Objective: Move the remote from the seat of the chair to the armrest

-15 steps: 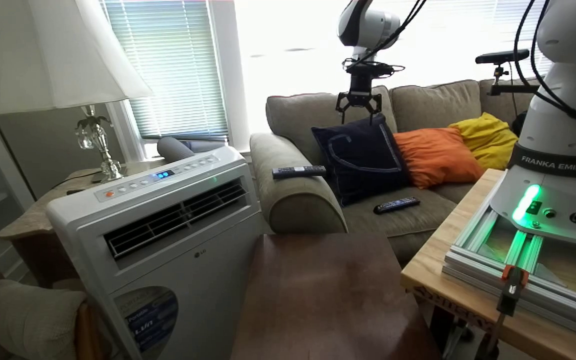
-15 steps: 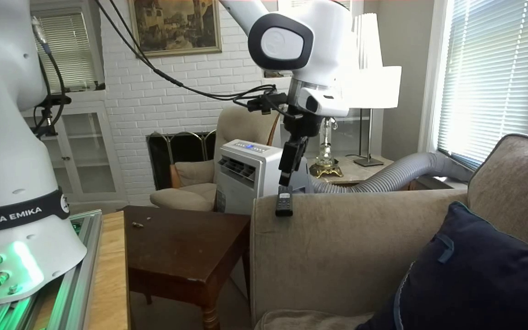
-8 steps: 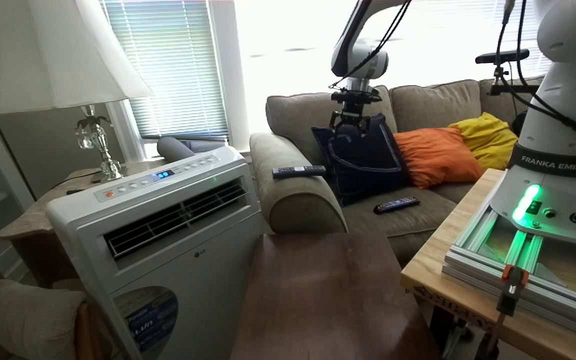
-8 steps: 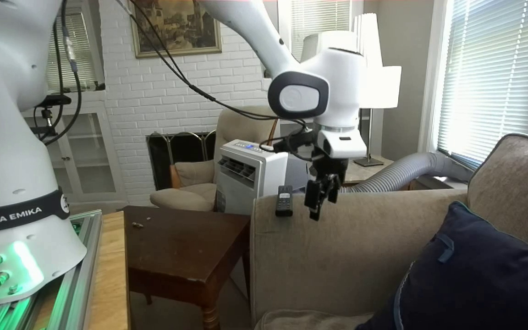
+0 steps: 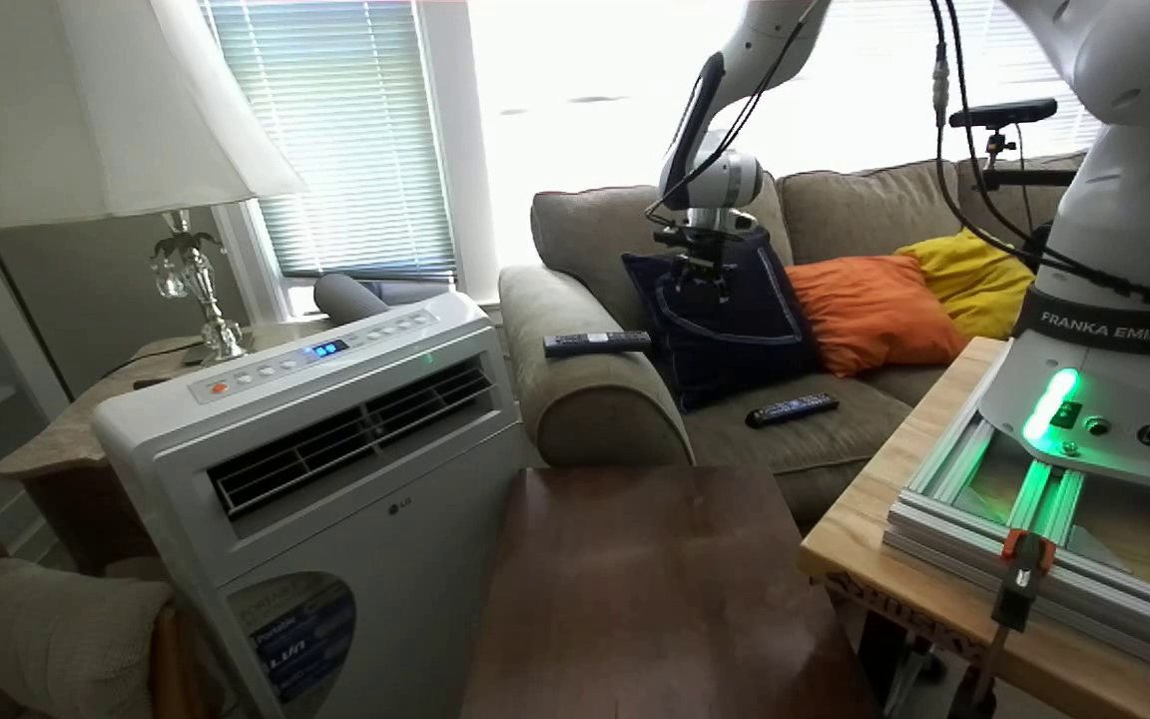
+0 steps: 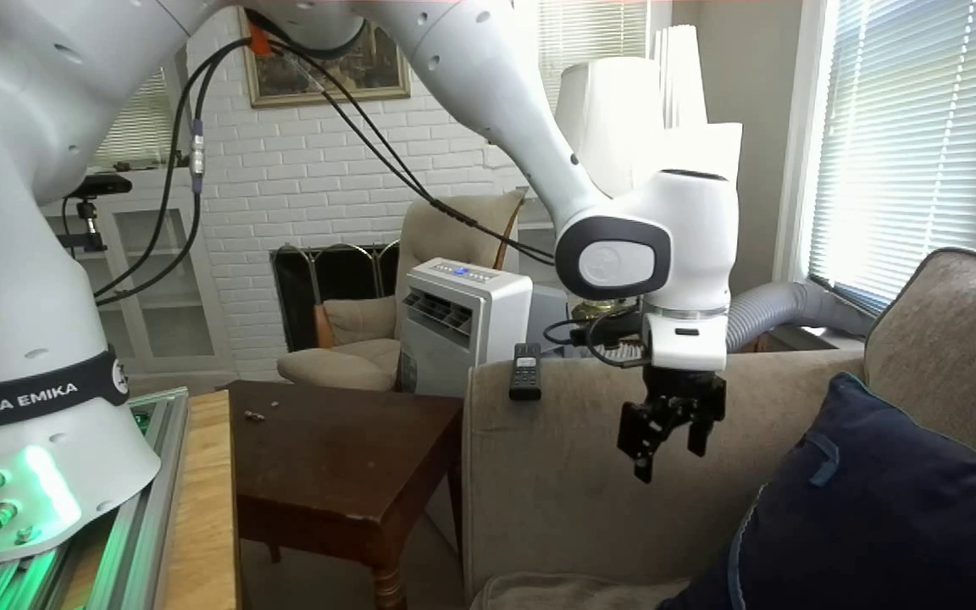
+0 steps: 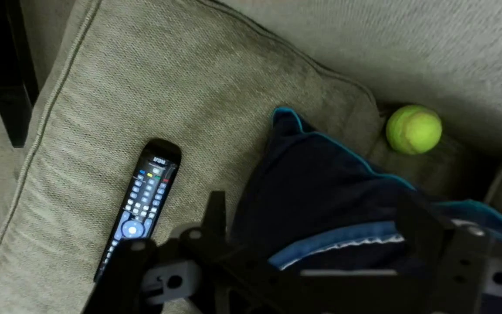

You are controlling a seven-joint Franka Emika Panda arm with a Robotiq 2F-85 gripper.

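In the wrist view we see the remote (image 7: 141,196) on the sofa seat (image 7: 198,87), left of centre and left of the widely spread fingers (image 7: 216,213) of the gripper (image 7: 314,203), which covers part of its lower end; a dark pillow (image 7: 312,183) shows between the fingertips. Only that view gives us the yellow-green ball (image 7: 414,129), upper right, while in an exterior view we find a second remote (image 5: 597,344) on the armrest (image 5: 595,391), near mid-frame, with the remote to its right.

Glossy plastic, woven cloth
The remote (image 7: 141,205) on the seat cushion (image 7: 181,87) is glossy black plastic; the cushion is coarse woven cloth, the throw pillow (image 7: 316,187) matt cloth, the tennis ball (image 7: 414,129) fuzzy, the brown table (image 5: 650,589) smooth, glossy wood.
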